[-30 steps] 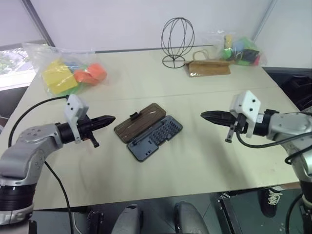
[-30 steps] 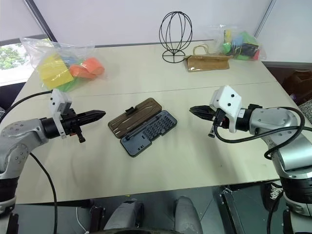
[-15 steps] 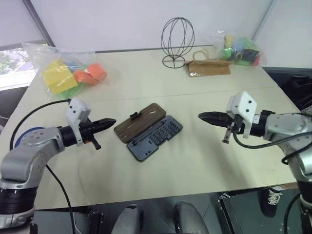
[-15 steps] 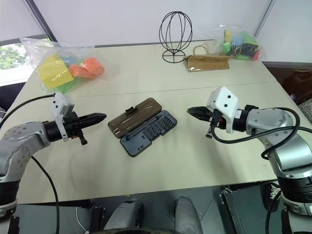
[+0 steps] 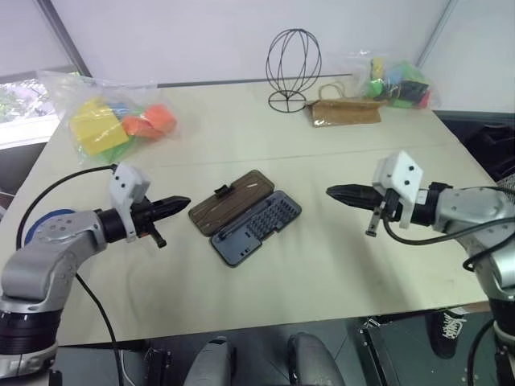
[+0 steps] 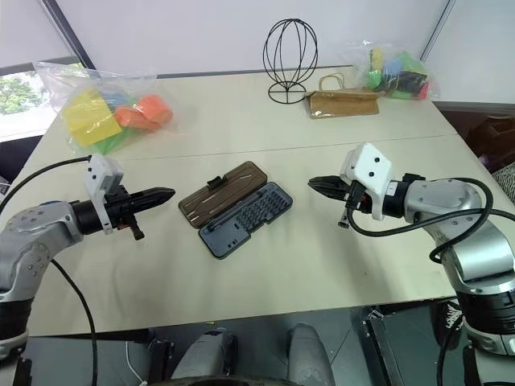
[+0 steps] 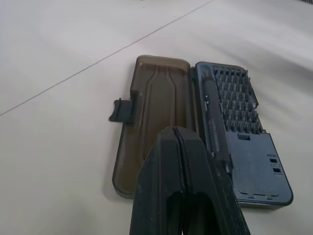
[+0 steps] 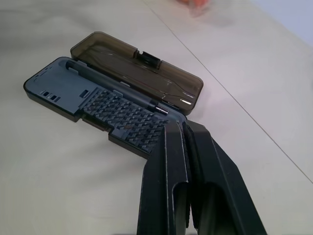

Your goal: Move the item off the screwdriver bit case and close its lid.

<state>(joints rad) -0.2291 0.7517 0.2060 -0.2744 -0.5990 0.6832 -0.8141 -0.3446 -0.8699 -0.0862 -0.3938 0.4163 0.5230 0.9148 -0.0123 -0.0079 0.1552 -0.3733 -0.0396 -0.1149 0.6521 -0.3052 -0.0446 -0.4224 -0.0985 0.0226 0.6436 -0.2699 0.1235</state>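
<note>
At table centre: 1 screwdriver bit case (image 5: 257, 225), dark grey tray with rows of small bits and a slim driver, lying flat and set on a diagonal. Its lid (image 5: 231, 202), smoky brown and translucent, lies folded fully back on the table (image 5: 322, 273) beside the tray on the far-left side, a small black latch tab (image 5: 220, 191) on its outer long edge. No loose item rests on the tray or the lid, so the removal step looks done and closing the lid appears to be the step in hand. Method, as a judgement: slip a fingertip under the lid's outer long edge near the tab, swing it up and over the hinge line, then press down along the latch edge until it seats; the other arm may need to pin the tray so the light case does not slide or flip. 1 left gripper (image 5: 179, 202), jaws pressed together, holding nothing, hovering just left of the lid and pointing at it. 1 right gripper (image 5: 336, 193), jaws likewise together and empty, hovering to the right of the tray, apart from it. Far end of table: 1 wire dome stand (image 5: 293, 68), 1 brown pouch (image 5: 344, 112), 2 clear bags of coloured items (image 5: 109, 117).
</note>
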